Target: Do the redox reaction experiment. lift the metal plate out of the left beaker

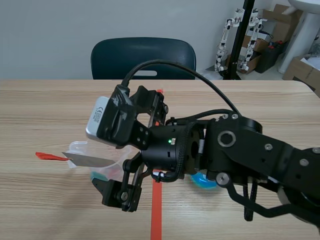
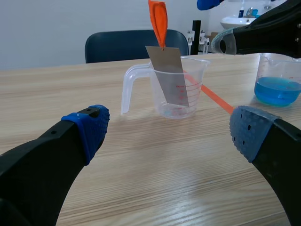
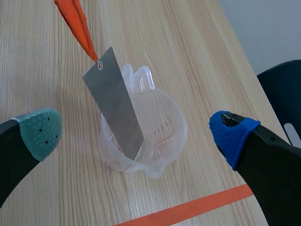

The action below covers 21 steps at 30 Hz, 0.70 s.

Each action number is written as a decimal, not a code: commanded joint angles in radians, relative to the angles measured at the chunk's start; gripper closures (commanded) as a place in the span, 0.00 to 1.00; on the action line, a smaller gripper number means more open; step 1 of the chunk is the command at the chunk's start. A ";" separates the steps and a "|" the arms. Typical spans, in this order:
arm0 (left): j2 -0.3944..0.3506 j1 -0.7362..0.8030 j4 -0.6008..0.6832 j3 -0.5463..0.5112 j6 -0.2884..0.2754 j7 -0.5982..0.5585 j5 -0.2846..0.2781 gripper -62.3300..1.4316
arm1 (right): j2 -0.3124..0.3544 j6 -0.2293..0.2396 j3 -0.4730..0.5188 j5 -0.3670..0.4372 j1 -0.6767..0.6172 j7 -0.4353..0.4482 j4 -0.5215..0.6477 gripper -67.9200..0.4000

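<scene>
Scene view: the right arm reaches past the middle and covers part of the left beaker (image 1: 80, 147). Much of the clear wall, most of the metal plate and its orange ribbon (image 1: 47, 156) show beside the arm. The blue-liquid beaker (image 1: 202, 181), on the far side of the tape line (image 1: 156, 210) from the left beaker, is mostly hidden under the arm. The left beaker holds no liquid. The ribbon's far end is cut off in both wrist views.

The metal plate (image 3: 115, 106) is inside the left beaker (image 3: 164, 136), not lifted. It stands tilted, with its long axis steep. The lower end is down near the beaker floor and seen through the wall. The upper end, with the hole, sticks out past the rim next to the handle. The ribbon (image 3: 75, 21) is tied at the hole. In the scene view the plate's upper end points from the beaker toward the robot's left.

The right gripper (image 3: 136, 134) hangs above the left beaker with its fingers spread wide, one on each side of the beaker. Nothing is gripped and it is clear of the plate.

The left gripper (image 2: 169, 129) is also spread wide and holds nothing. It is low over the table (image 2: 141, 179), with the left beaker (image 2: 195, 84) ahead of it and apart from it. From there the plate (image 2: 169, 75) leans in the beaker and the ribbon (image 2: 158, 21) rises off its top. The blue-liquid beaker (image 2: 277, 84) stands well apart from the left beaker, across the tape.
</scene>
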 commanded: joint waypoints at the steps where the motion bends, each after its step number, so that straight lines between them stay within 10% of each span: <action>1: -0.008 0.005 0.014 -0.003 -0.002 -0.046 -0.006 0.13 | -0.021 -0.003 0.007 -0.010 0.018 0.015 -0.017 0.00; 21: -0.008 0.002 0.057 -0.004 -0.010 -0.046 -0.015 0.13 | -0.187 -0.049 -0.085 -0.037 0.067 0.005 -0.180 0.00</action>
